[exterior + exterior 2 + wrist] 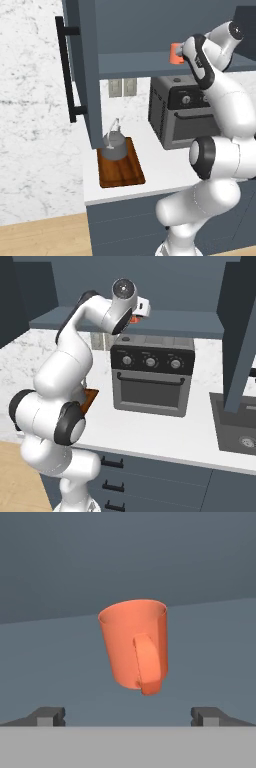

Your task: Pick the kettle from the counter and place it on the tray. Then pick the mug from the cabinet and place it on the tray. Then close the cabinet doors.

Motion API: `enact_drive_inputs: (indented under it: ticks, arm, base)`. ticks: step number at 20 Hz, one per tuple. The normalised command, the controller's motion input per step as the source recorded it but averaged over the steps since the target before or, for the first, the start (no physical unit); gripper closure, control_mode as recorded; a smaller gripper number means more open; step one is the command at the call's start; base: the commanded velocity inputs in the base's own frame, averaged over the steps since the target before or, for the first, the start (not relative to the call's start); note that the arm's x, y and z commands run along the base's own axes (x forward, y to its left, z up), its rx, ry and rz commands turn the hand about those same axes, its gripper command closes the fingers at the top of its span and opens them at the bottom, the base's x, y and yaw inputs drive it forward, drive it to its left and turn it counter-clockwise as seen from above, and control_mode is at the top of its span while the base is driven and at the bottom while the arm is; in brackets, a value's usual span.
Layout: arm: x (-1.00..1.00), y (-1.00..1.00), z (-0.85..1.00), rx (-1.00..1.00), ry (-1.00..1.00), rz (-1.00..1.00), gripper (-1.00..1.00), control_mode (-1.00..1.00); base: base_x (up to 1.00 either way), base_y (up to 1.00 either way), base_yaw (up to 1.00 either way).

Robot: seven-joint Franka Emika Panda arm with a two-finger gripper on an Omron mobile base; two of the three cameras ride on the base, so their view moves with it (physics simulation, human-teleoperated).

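Your fingertips (50, 716) stand spread wide and empty, the gripper (128, 717) just short of the mug (135, 647), which sits upright on the cabinet (150, 62) shelf, handle facing you. Ease straight in until the mug's body lies between the jaws, then close. Behind you, below the shelf, the kettle (114, 145) already rests on the tray (120, 167).

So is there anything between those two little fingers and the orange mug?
No. In the hand view, the open gripper faces the mug across a bare stretch of cabinet shelf, with nothing between them.
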Motion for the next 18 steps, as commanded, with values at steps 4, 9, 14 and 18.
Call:
enact_drive_inputs:
  ticks: [4,9,14,18]
  arm:
    - [0.18,-0.10,0.00,0.01,0.00,0.01,-1.00,-1.00]
    - [0.09,-0.11,0.00,0.00,0.00,0.01,-1.00,-1.00]
    - [0.11,-0.01,-0.07,0.00,0.00,0.00,-1.00,-1.00]
    - [0.13,0.00,-0.09,0.00,0.00,0.00,-1.00,-1.00]
  base:
    - [0.00,0.00,0.00]
    - [0.00,0.00,0.00]
    - [0.00,0.00,0.00]
    - [0.00,0.00,0.00]
